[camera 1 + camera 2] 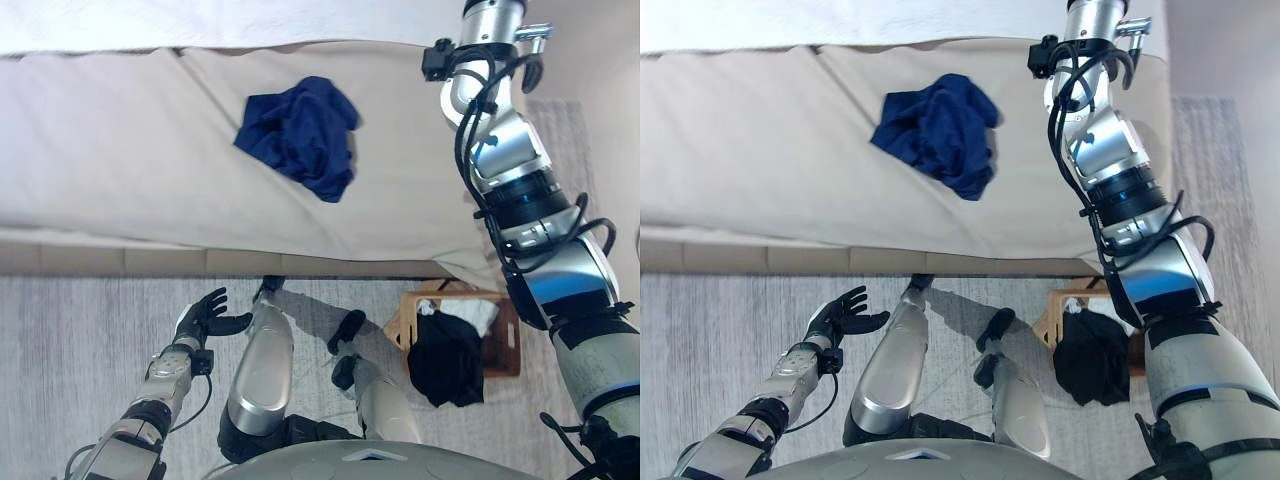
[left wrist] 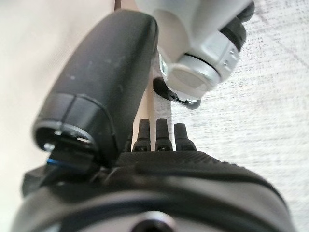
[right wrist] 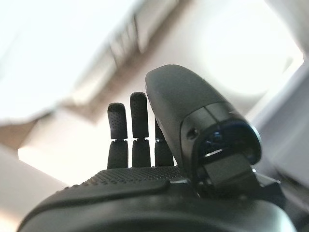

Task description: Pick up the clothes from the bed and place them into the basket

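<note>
A crumpled navy blue garment [image 1: 302, 133] lies on the beige bed [image 1: 120, 160], near its middle. A wooden basket [image 1: 505, 345] stands on the floor at the lower right, with black clothes [image 1: 446, 360] and a white piece [image 1: 468, 312] in it. My left hand [image 1: 208, 318] hovers low over the floor, below the bed's edge, fingers relaxed and empty. My right arm reaches up over the bed's right side; the hand itself is out of the eye views. In the right wrist view my right hand [image 3: 140, 145] has straight fingers and holds nothing.
The bed's front edge [image 1: 200, 262] runs across the middle of the view. A grey carpet [image 1: 80, 340] covers the floor in front of it. The basket sits close to the bed's right corner.
</note>
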`<state>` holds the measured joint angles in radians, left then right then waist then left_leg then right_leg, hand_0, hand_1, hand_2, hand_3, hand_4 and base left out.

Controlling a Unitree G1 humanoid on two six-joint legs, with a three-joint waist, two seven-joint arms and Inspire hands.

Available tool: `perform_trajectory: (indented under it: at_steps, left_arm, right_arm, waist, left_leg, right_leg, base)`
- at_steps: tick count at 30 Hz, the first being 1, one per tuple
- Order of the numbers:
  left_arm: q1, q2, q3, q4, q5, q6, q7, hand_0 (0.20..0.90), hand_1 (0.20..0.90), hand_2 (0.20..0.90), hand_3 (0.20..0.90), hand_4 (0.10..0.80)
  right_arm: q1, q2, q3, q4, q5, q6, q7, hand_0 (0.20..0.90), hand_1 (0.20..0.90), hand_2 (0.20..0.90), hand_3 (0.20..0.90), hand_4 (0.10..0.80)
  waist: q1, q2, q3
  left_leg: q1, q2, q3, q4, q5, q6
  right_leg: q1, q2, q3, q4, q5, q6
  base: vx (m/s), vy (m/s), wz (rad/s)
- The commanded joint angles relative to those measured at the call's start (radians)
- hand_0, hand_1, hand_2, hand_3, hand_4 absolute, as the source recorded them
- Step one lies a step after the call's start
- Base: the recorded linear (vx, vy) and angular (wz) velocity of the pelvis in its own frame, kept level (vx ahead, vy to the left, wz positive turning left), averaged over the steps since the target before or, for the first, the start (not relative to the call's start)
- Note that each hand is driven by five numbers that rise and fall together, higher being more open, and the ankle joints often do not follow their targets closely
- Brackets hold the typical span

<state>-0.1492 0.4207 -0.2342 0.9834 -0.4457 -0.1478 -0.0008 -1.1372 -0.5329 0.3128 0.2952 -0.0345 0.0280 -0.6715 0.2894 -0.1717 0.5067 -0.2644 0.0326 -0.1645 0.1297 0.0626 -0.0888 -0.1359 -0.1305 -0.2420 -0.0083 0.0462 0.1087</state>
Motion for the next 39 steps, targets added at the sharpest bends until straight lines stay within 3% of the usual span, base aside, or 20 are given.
perform_trajectory:
  at_steps: [1,7,9,10,11,12,15,20,25,30,39]
  left_arm:
    - [0.066,-0.037,-0.004,0.06,0.062,0.0,-0.001,0.9,0.9,0.9,0.9,0.8]
    - [0.052,-0.074,-0.019,0.073,0.115,0.03,-0.004,0.9,0.9,0.9,0.9,0.8]
    - [0.044,-0.083,-0.016,0.066,0.125,0.051,-0.008,0.9,0.9,0.9,0.9,0.8]
    - [0.038,-0.086,-0.014,0.055,0.132,0.065,-0.012,0.9,0.9,0.9,0.9,0.8]
    - [0.037,-0.086,-0.016,0.052,0.129,0.071,-0.012,0.9,0.9,0.9,0.9,0.8]
    - [0.036,-0.082,-0.019,0.042,0.133,0.074,-0.017,0.9,0.9,0.9,0.9,0.8]
    - [0.038,-0.083,-0.034,0.029,0.121,0.074,-0.017,0.9,0.9,0.9,0.9,0.8]
    - [0.038,-0.097,-0.055,0.009,0.127,0.073,-0.022,0.9,0.9,0.9,0.9,0.8]
    - [0.004,-0.084,-0.073,0.005,0.117,0.075,-0.032,0.9,0.9,0.9,0.9,0.8]
    - [-0.008,-0.053,-0.067,0.025,0.093,0.082,-0.022,0.9,0.9,0.9,0.9,0.8]
    - [0.013,-0.002,-0.014,0.072,0.11,0.067,-0.031,0.9,0.9,0.9,0.9,0.8]
  right_arm:
    - [0.047,-0.166,-0.068,-0.096,-0.084,-0.064,-0.091,0.3,0.3,0.3,0.2,0.1]
    - [0.131,-0.257,-0.136,-0.18,-0.064,-0.064,-0.097,0.3,0.3,0.3,0.2,0.1]
    - [0.179,-0.274,-0.145,-0.187,0.024,-0.054,0.07,0.3,0.3,0.3,0.2,0.1]
    - [0.213,-0.28,-0.125,-0.176,0.103,-0.024,0.256,0.474,0.474,0.474,0.403,0.303]
    - [0.242,-0.281,-0.106,-0.175,0.155,0.017,0.365,0.9,0.9,0.9,0.9,0.8]
    - [0.286,-0.298,-0.064,-0.176,0.219,0.113,0.559,0.9,0.9,0.9,0.9,0.8]
    - [0.349,-0.349,-0.019,-0.123,0.22,0.102,0.741,0.9,0.9,0.9,0.9,0.8]
    - [0.317,-0.313,0.033,0.017,0.165,0.101,0.87,0.9,0.9,0.9,0.9,0.8]
    - [0.203,-0.221,0.157,0.153,0.025,0.124,0.853,0.9,0.9,0.9,0.9,0.8]
    - [0.157,-0.191,0.255,0.243,-0.086,0.169,0.839,0.9,0.9,0.9,0.9,0.8]
    - [0.072,-0.052,0.272,0.554,-0.095,0.192,0.658,0.9,0.9,0.9,0.9,0.8]
  waist:
    - [-0.068,0.054,-0.151]
    - [-0.154,0.071,-0.228]
    - [-0.179,0.076,-0.249]
    - [-0.192,0.076,-0.258]
    - [-0.199,0.075,-0.265]
    - [-0.21,0.07,-0.274]
    - [-0.223,0.06,-0.288]
    - [-0.187,0.056,-0.282]
    - [-0.095,0.071,-0.203]
    - [-0.021,0.088,-0.14]
    - [0.125,0.091,-0.108]
  left_leg:
    - [0.135,0.01,0.106,-0.196,-0.015,0.065]
    - [0.198,0.012,0.163,-0.203,-0.03,0.062]
    - [0.219,0.011,0.184,-0.194,-0.037,0.059]
    - [0.224,0.011,0.195,-0.184,-0.041,0.057]
    - [0.227,0.012,0.203,-0.179,-0.042,0.055]
    - [0.231,0.014,0.21,-0.176,-0.04,0.054]
    - [0.24,0.025,0.219,-0.171,-0.036,0.049]
    - [0.23,0.025,0.191,-0.154,-0.032,0.037]
    - [0.162,0.005,0.108,-0.122,-0.012,0.027]
    - [0.107,-0.029,0.014,-0.067,-0.01,0.036]
    - [0.08,-0.061,-0.096,-0.097,0.014,0.052]
  right_leg:
    - [0.04,0.011,0.014,0.047,0.0,0.021]
    - [0.071,0.027,0.07,0.015,0.008,0.002]
    - [0.081,0.025,0.083,0.013,0.01,-0.002]
    - [0.085,0.024,0.092,0.012,0.012,-0.004]
    - [0.088,0.024,0.096,0.011,0.013,-0.006]
    - [0.092,0.024,0.103,0.006,0.015,-0.01]
    - [0.105,0.029,0.107,0.004,0.013,-0.019]
    - [0.124,0.023,0.069,0.007,0.006,-0.03]
    - [0.113,0.002,-0.024,0.036,-0.01,-0.039]
    - [0.104,-0.022,-0.082,0.098,-0.044,-0.048]
    - [0.134,-0.043,-0.172,0.111,-0.057,-0.025]
  base:
    - [-0.007,-0.057,-0.42]
    - [0.018,-0.067,-0.42]
    - [0.038,-0.023,-0.38]
    - [0.049,-0.025,-0.48]
    - [0.05,-0.061,-0.46]
    - [0.045,-0.057,-0.37]
    - [0.078,-0.055,-0.25]
    - [0.049,-0.006,-0.03]
    - [-0.087,0.04,0.36]
    - [-0.039,0.064,0.69]
    - [0.058,0.032,0.6]
